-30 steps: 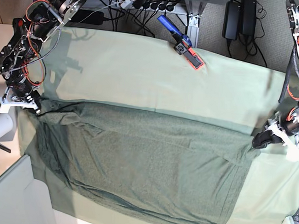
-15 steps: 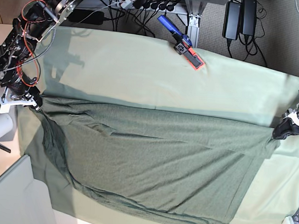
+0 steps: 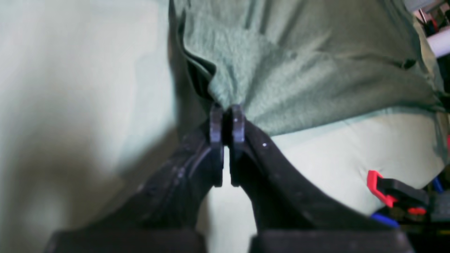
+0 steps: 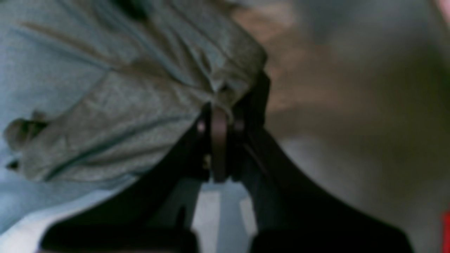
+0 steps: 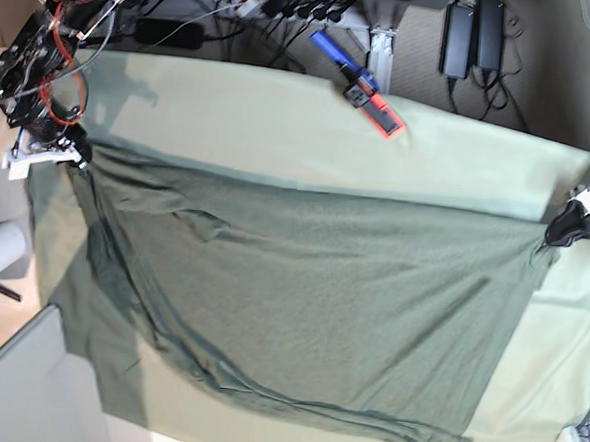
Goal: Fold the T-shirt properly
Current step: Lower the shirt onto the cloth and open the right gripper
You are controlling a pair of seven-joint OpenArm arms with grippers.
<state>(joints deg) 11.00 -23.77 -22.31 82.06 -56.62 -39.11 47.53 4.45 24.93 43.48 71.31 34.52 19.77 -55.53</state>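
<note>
the pale green table cloth [image 5: 281, 130] is covering the whole work surface, and the t-shirt [image 5: 311, 292] is lying across it, stretched taut between the two arms at opposite edges of the base view. the left gripper [image 3: 226, 116] is reaching in from that view's right, jaws pressed together and pinching a shirt corner. the right gripper [image 4: 219, 121] is pinching the opposite corner (its view is blurry). a blue and red clamp [image 5: 358, 85] is sitting on the cloth's far edge, apart from the shirt.
</note>
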